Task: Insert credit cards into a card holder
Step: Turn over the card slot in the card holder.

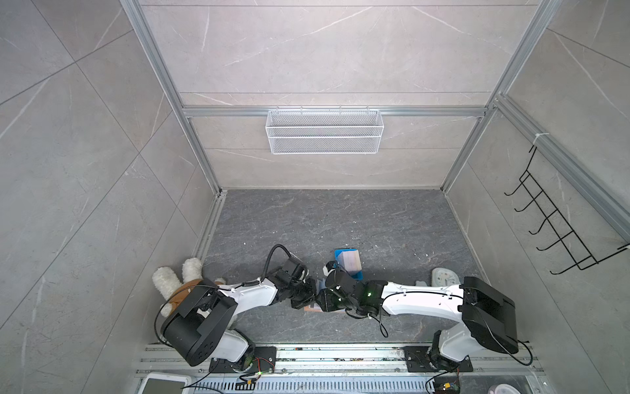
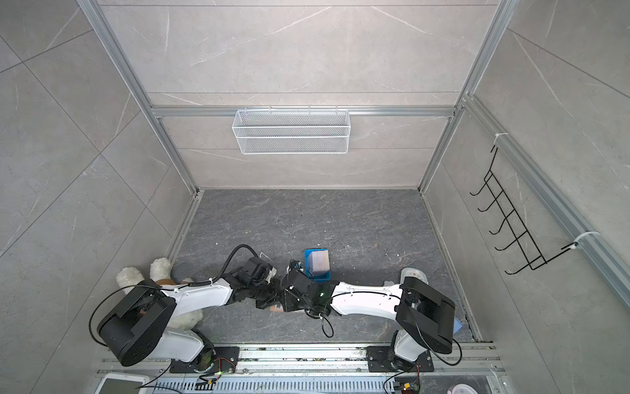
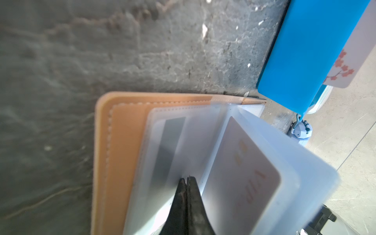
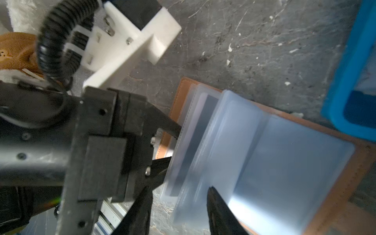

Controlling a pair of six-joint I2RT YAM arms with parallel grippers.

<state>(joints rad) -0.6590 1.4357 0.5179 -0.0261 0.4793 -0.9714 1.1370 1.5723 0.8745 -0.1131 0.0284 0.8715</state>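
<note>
1. The card holder (image 3: 120, 142) lies opened flat on the dark table (image 3: 61, 81), directly under and ahead of the left gripper (image 3: 187, 180). In both top views the two wrists meet above it and hide almost all of it.
2. The jaws of the left gripper are pressed together. Their tips sit at the near edge of the clear sleeves (image 3: 183, 126). A flat page straight ahead of the tips holds the striped card (image 3: 168, 146), and a raised page just beside them holds the pink card (image 3: 244, 173). Whether a thin film is pinched between the tips cannot be told.
3. The right gripper (image 4: 180, 189) faces the left one from the opposite side of the holder. Its jaws stand apart and it carries no card. The edge of the sleeve stack lies in the gap between its fingers, and a bluish page (image 4: 284, 162) that looks empty lies just past one finger.
4. The other credit cards (image 1: 351, 261) stand in the blue tray (image 1: 337, 256), beyond the right gripper and just beside the far corner of the holder.
5. Judgement: two cards seem to be seated already. The robot seems to be between two insertions, with the left gripper holding the pages apart.
6. Judgement: the next move probably asks the right gripper to go to the tray and take one card by its edge. It should then bring the card low and nearly flat to the mouth of the empty sleeve. The mouth is thin and soft, so one corner should enter first, and the left gripper must hold the page steady.
</note>
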